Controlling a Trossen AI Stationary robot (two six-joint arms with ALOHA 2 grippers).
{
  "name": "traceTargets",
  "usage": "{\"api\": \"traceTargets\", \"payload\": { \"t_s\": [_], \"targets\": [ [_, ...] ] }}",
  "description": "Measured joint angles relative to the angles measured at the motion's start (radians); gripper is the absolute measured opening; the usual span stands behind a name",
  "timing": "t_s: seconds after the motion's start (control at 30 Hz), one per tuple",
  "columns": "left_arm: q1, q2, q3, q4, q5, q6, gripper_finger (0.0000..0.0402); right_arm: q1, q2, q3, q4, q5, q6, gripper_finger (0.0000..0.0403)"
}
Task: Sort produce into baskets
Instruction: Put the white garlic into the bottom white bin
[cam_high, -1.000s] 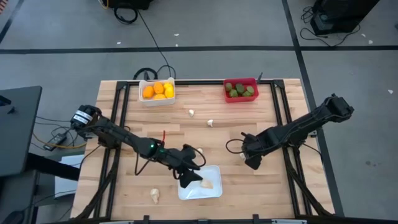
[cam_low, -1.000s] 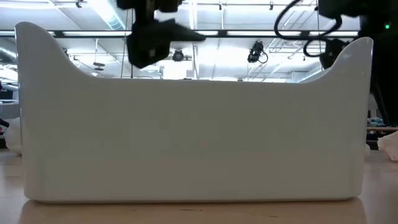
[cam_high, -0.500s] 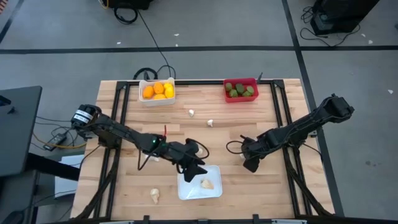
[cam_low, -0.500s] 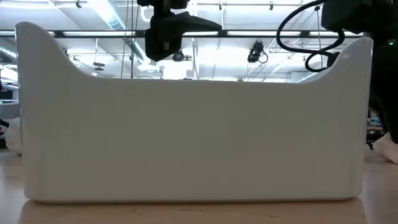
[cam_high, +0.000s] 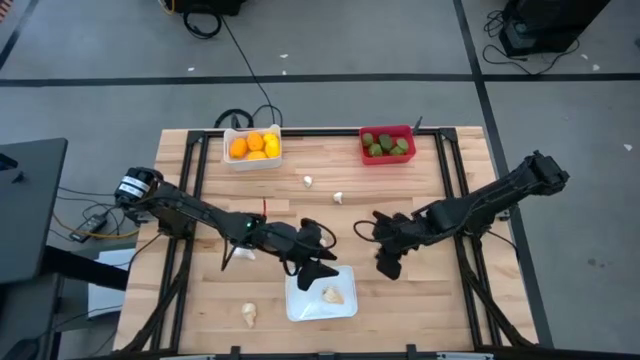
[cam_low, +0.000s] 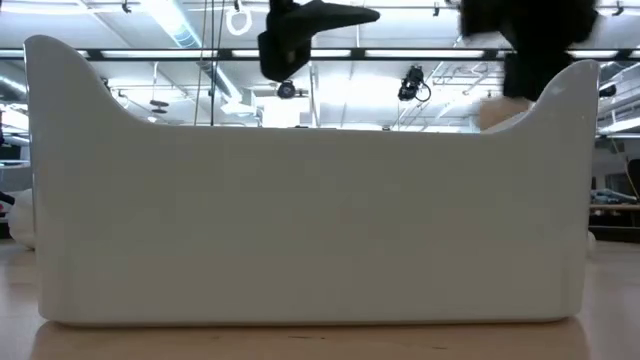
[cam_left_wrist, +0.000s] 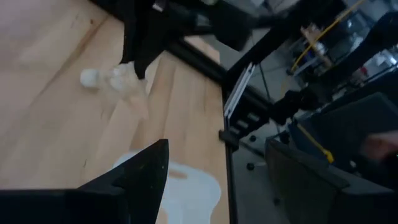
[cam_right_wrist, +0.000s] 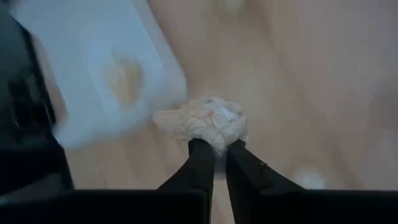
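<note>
1. High view: overhead, straight down on the whole table (cam_high: 400, 200).
2. Low view: table height, pressed close against the white tray (cam_low: 300, 230).
3. Wrist views: both probably share that tray's edge.

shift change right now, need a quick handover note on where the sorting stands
Right claw: shut on a garlic bulb, lifted just right of the white tray.
Left claw: open, holding nothing, over the tray's far edge.
Done: orange fruit in the white bin, green fruit in the red bin, one garlic bulb in the tray.
Left: drop the held bulb in the tray, then fetch the loose garlic: two small pieces mid-table, one bulb partly under the left arm and one bulb near the front edge.
</note>
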Motion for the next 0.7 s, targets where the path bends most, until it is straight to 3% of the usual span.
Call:
{"api": "traceTargets", "payload": {
  "t_s": [0.23,0.47,0.7],
  "targets": [
    [0.050,0.000,0.000,0.078,-0.004,-0.027,0.0310,-0.004,0.000,0.181,0.001,0.273,-0.345,0.0035],
    [0.106,0.000,0.000,0.116,-0.074,0.030,0.0388,-0.026,0.000,0.223,0.068,0.285,-0.503,0.0035],
    [0.149,0.012,0.000,0.117,-0.090,0.035,0.0393,-0.025,0.000,0.224,0.166,0.282,-0.565,0.0036]
  ]
}}
